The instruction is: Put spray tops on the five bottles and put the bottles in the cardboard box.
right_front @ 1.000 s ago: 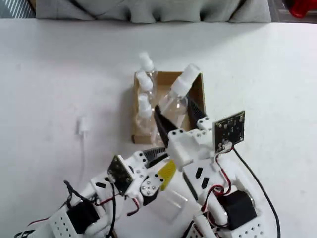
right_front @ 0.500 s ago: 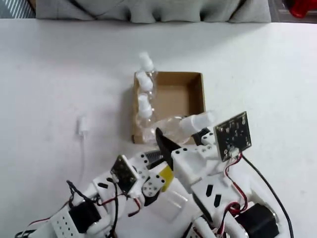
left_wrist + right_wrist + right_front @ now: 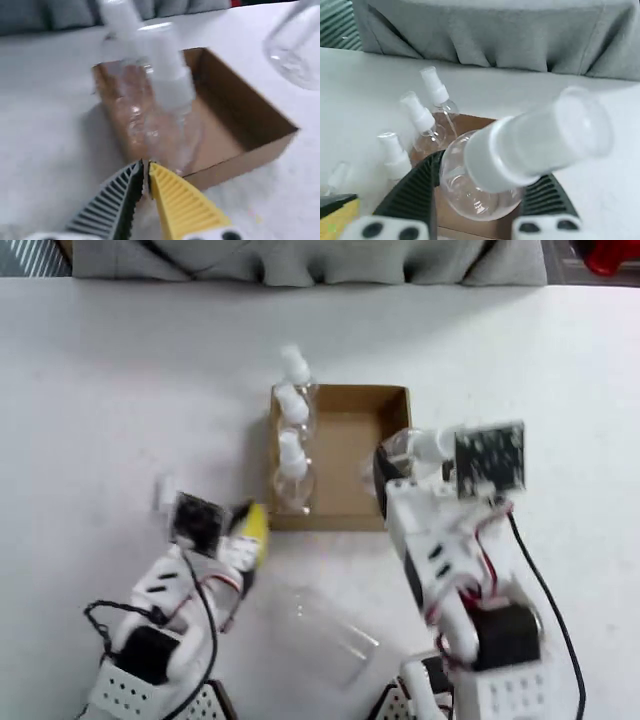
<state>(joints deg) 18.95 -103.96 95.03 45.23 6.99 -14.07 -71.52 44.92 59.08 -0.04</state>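
Observation:
The cardboard box (image 3: 345,515) stands mid-table. Along its left wall stand three clear bottles with white spray tops (image 3: 292,465), also seen from the right wrist (image 3: 420,117). My right gripper (image 3: 400,458) is shut on a fourth clear bottle (image 3: 412,445) with a capped spray top (image 3: 545,140), held tilted over the box's right wall. My left gripper (image 3: 248,518), with one black and one yellow finger, is shut on nothing just off the box's front left corner (image 3: 145,175). Another clear bottle (image 3: 320,625) lies on the table between the arms. A loose spray top (image 3: 163,490) lies to the left.
A grey cushioned edge (image 3: 300,260) runs along the table's far side. Open white table lies left and right of the box. The right arm's base (image 3: 500,680) and the left arm's base (image 3: 150,680) stand at the near edge.
The right arm has swung the held bottle from the box's front to over its right wall. The left arm has drawn back to the left, away from the lying bottle.

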